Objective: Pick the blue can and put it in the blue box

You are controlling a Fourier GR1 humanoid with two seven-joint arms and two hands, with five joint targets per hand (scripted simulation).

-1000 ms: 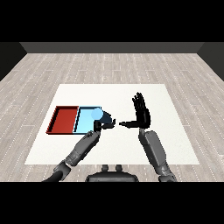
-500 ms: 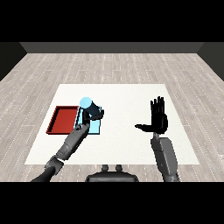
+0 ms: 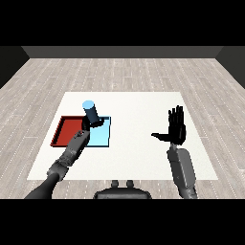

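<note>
- Since a moment ago the left hand (image 3: pixel 87 125) has kept the can (image 3: pixel 91 113) over the blue tray (image 3: pixel 102 135); the right hand (image 3: pixel 176 128) barely shifted.
- Right hand: raised, fingers straight, holding nothing.
- Left hand: curled round the tilted can.
- Red tray (image 3: pixel 68 130) touches the blue one's left side.

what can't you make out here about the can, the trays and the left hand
- Head view: the blue can's lower end is covered by the left hand, so whether it touches the light blue tray cannot be told.
- Head view: the near inner corner of the red tray is hidden behind the left forearm.
- Head view: the left hand's fingers are too small and dark to separate.
- The right hand shows fully, fingers straight.
</note>
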